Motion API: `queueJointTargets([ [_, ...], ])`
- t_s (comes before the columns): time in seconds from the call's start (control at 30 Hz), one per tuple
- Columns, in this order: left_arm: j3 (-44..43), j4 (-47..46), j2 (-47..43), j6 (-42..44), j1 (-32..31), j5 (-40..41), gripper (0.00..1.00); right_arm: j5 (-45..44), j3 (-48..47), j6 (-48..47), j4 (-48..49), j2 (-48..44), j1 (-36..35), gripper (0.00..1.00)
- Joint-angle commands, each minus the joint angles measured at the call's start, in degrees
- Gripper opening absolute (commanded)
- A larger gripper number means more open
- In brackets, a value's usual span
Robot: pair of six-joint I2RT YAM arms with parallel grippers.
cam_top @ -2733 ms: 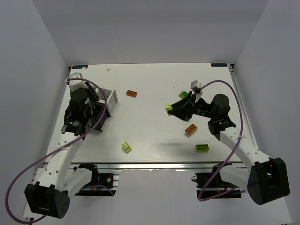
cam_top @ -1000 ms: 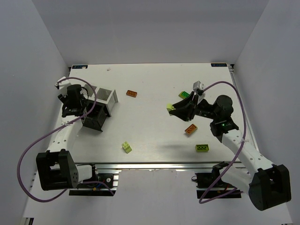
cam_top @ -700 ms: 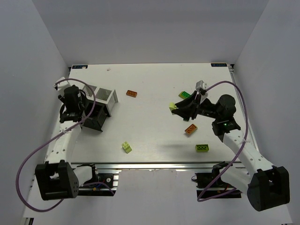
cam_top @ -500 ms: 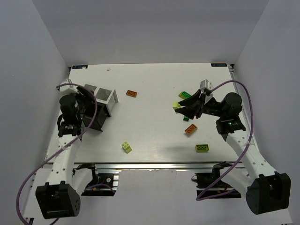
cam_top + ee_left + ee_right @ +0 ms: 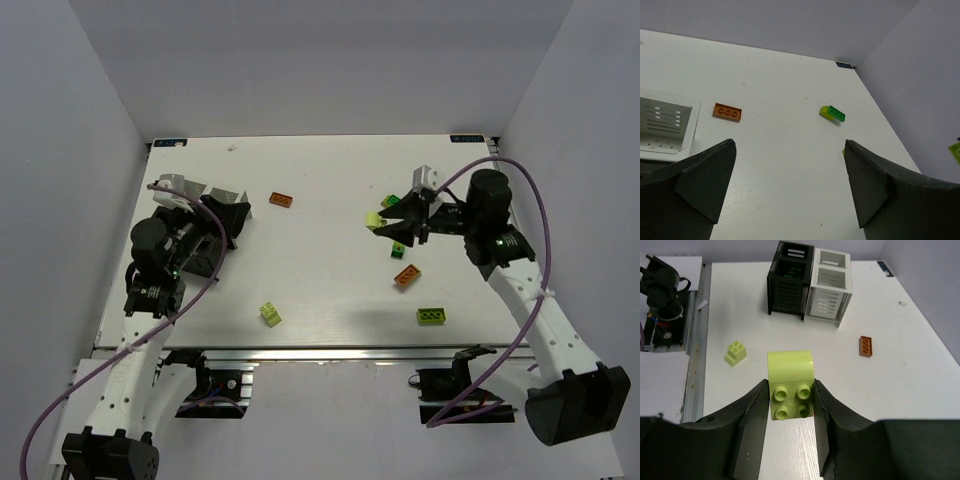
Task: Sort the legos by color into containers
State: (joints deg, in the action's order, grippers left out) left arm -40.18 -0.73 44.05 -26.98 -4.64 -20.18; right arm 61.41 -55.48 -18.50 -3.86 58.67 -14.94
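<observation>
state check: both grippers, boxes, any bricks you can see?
left gripper: open, empty.
right gripper: shut on held lime brick.
black container: upright, something green inside.
white container: upright, against the black one.
orange plate: lying flat, loose.
loose lime brick: studs up, untouched.

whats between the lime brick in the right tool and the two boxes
Only bare table, shown in the right wrist view: lime brick in the right tool, then black box and white box beyond.
</observation>
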Motion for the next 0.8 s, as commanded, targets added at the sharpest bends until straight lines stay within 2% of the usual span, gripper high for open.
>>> queueJointTargets([
  [0.0,-0.86,2.13,-2.65,1.75,-0.10,1.99,0.98,-3.91,-4.10,-6.80,-8.26,4.76,-3.59,0.00],
  [0.1,0.19,2.31,-4.06,2.20,-0.19,3.40,0.98,-9.62,-5.07,-10.57,-9.76,7.58,-9.13,0.00],
  [0.27,0.37,2.66,-3.97,2.55,-0.19,3.31,0.98,-19.30,-4.45,-13.14,-5.56,11.89,-19.75,0.00],
  [0.37,-0.16,4.07,-5.72,3.42,-0.10,7.60,0.98,-23.43,-8.75,-12.35,-3.18,19.44,-25.55,0.00],
  [0.53,1.42,6.00,-15.12,5.36,-0.01,22.07,0.98,-24.93,-25.94,-9.63,-3.17,38.77,-31.46,0.00],
  [0.63,2.65,7.06,-19.78,6.33,-0.10,27.46,0.98,-25.63,-35.70,-7.08,-2.39,48.09,-33.05,0.00],
  [0.73,3.01,7.76,-22.86,6.68,-0.01,30.46,0.98,-27.12,-41.61,-4.71,-0.01,55.13,-34.01,0.00],
  [0.77,3.01,7.76,-23.39,6.85,-0.10,32.12,0.98,-28.09,-46.77,-3.92,-0.18,57.06,-34.62,0.00],
])
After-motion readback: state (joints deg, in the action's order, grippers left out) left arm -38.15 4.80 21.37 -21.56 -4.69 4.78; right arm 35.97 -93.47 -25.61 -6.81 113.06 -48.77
